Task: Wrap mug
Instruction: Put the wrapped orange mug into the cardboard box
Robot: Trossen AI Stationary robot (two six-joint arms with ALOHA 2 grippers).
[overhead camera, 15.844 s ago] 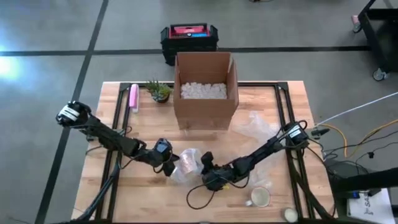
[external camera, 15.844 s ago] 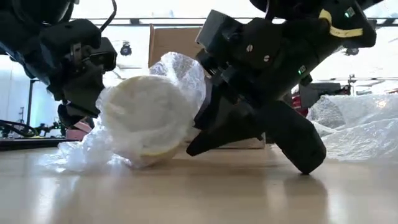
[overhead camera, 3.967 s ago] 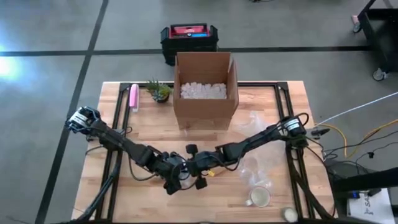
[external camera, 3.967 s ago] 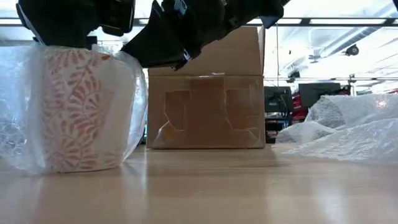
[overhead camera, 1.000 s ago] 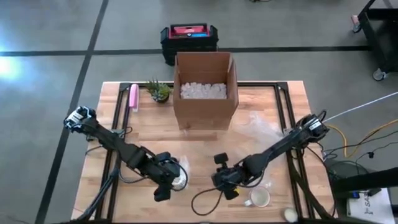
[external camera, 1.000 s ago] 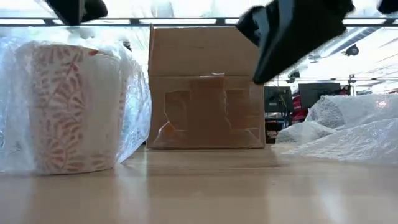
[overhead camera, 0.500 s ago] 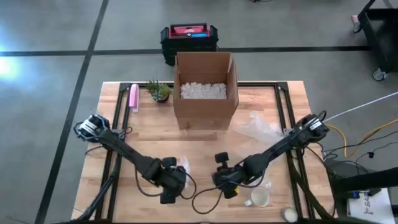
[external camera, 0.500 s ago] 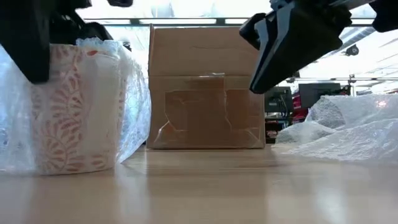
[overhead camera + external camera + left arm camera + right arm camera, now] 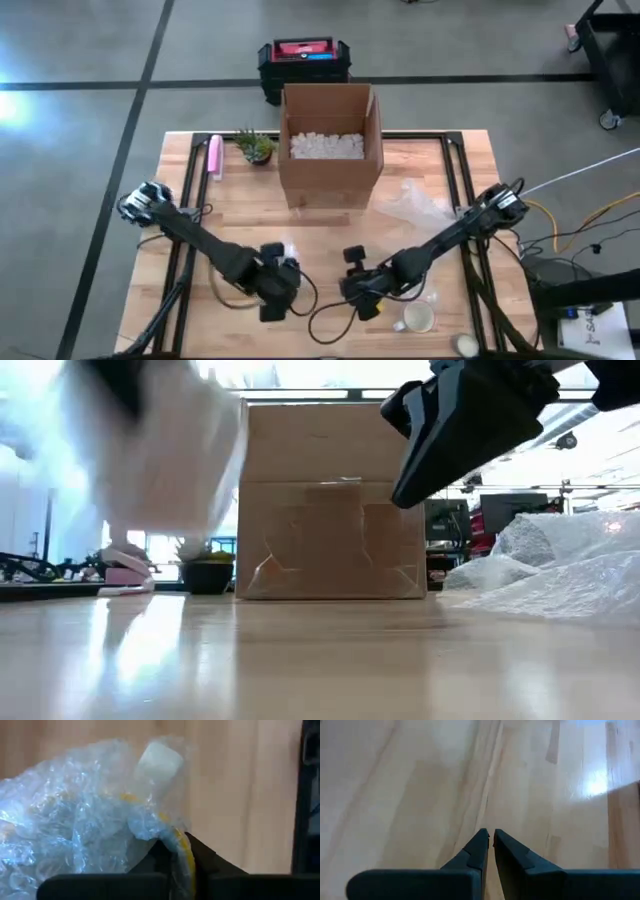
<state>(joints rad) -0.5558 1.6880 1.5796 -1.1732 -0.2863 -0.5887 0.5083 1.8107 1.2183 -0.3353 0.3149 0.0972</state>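
Mug (image 9: 150, 835), wrapped in bubble wrap (image 9: 75, 830), is pinched at its rim between the closed fingers of the left gripper (image 9: 176, 851) and, in the low view, is shown blurred and clear of the table (image 9: 320, 660), whereas half a second earlier it stood on the wood. The wrapped bundle is thus judged to be in transfer, probably toward the cardboard box (image 9: 330, 140) behind. The right gripper (image 9: 490, 842), its fingers nearly together on nothing, is held over bare tabletop, withdrawn from the mug compared with twelve seconds earlier.
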